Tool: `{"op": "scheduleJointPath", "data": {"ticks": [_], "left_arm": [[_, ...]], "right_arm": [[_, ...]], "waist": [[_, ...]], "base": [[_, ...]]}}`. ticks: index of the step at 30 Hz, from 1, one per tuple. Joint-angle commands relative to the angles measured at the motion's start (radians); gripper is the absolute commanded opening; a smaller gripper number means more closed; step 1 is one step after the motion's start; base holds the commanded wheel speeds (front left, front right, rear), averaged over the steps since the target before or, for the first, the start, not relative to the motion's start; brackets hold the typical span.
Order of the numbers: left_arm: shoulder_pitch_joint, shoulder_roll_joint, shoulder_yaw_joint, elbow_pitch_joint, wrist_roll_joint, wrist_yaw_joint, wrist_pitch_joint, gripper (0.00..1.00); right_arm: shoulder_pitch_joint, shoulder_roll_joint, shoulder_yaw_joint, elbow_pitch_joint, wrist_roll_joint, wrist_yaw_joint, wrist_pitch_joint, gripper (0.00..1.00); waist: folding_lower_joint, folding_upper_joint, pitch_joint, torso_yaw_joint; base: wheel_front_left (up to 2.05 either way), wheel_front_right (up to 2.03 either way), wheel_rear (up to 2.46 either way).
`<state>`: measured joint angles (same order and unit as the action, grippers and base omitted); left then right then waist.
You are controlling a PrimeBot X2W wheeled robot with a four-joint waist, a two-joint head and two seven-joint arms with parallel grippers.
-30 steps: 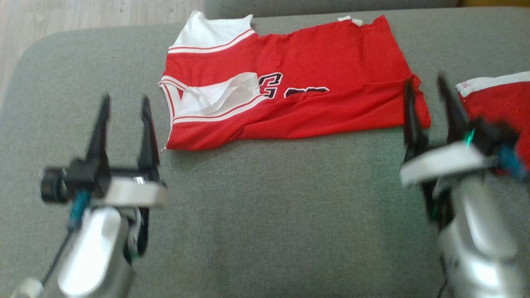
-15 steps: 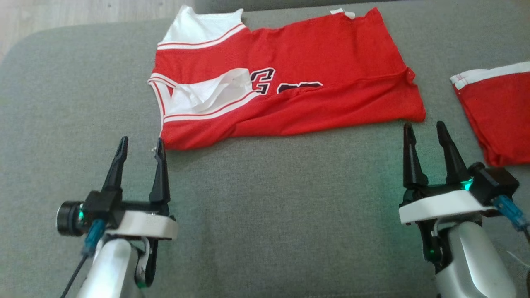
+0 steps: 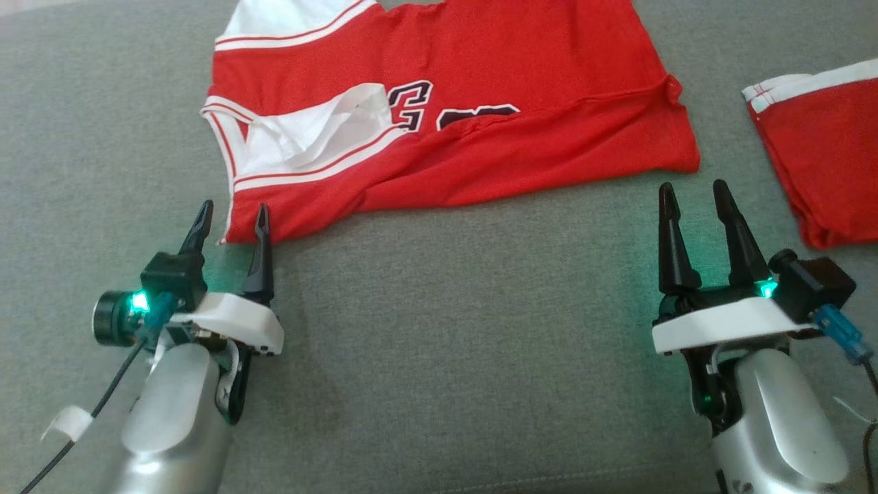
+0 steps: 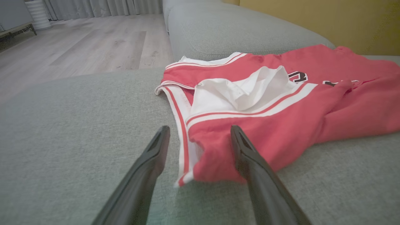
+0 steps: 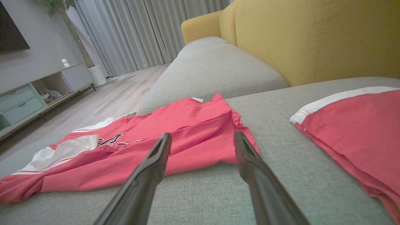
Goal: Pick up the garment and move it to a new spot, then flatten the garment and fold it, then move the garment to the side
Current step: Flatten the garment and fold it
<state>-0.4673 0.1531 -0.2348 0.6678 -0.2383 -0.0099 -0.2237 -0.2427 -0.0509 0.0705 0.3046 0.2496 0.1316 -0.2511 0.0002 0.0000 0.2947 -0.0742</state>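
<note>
Grey sofa cushion (image 3: 439, 343) carries a red jersey (image 3: 535, 68) and another red garment (image 3: 823, 158), perhaps shorts.

A grey sofa seat (image 3: 439, 357), yellow backrest (image 5: 312, 40), wooden floor (image 4: 78, 47) and pale curtains (image 5: 131, 34).

The grey cushion (image 3: 446, 343) is bare between the left tool (image 3: 234, 206) and the right tool (image 3: 691, 184), leaving a wide free lane. The jersey (image 3: 514, 137) covers the far side, its near corner between the left tool's spread fingers. Ahead of the right tool, whose fingers are spread too, a bare strip separates the jersey from a second garment (image 3: 823, 158). A yellow backrest (image 5: 312, 40) rises beyond the cushion.
</note>
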Motion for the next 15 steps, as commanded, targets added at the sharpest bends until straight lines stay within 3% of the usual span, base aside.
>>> {"op": "scheduleJointPath", "data": {"ticks": [1, 12, 13, 14, 15], "left_arm": [[-0.032, 0.019, 0.020, -0.012, -0.010, 0.000, -0.014, 1.00], [-0.071, 0.025, 0.007, 0.177, -0.009, 0.045, 0.122, 1.00], [-0.073, 0.026, 0.000, 0.195, -0.007, 0.041, 0.143, 0.89], [-0.075, 0.026, -0.003, 0.207, -0.009, 0.037, 0.156, 0.39], [-0.077, 0.026, -0.003, 0.214, -0.012, 0.034, 0.159, 0.00]], "right_arm": [[-0.026, 0.001, 0.025, -0.028, 0.008, -0.001, -0.011, 1.00], [-0.041, 0.001, 0.050, -0.024, 0.025, -0.001, -0.011, 1.00], [-0.042, 0.001, 0.051, -0.025, 0.026, -0.001, -0.011, 1.00], [-0.043, 0.001, 0.052, -0.025, 0.027, -0.001, -0.011, 1.00], [-0.044, 0.001, 0.053, -0.025, 0.028, -0.001, -0.011, 1.00]], "waist": [[-0.0002, 0.0000, 0.005, -0.007], [-0.0002, 0.0000, 0.006, -0.032], [-0.0002, 0.0000, 0.005, -0.034], [-0.0002, 0.0000, 0.004, -0.035], [-0.0002, 0.0000, 0.002, -0.036]], "base": [[0.00, 0.00, 0.00], [0.00, 0.00, 0.00], [0.00, 0.00, 0.00], [0.00, 0.00, 0.00], [0.00, 0.00, 0.00]]}}
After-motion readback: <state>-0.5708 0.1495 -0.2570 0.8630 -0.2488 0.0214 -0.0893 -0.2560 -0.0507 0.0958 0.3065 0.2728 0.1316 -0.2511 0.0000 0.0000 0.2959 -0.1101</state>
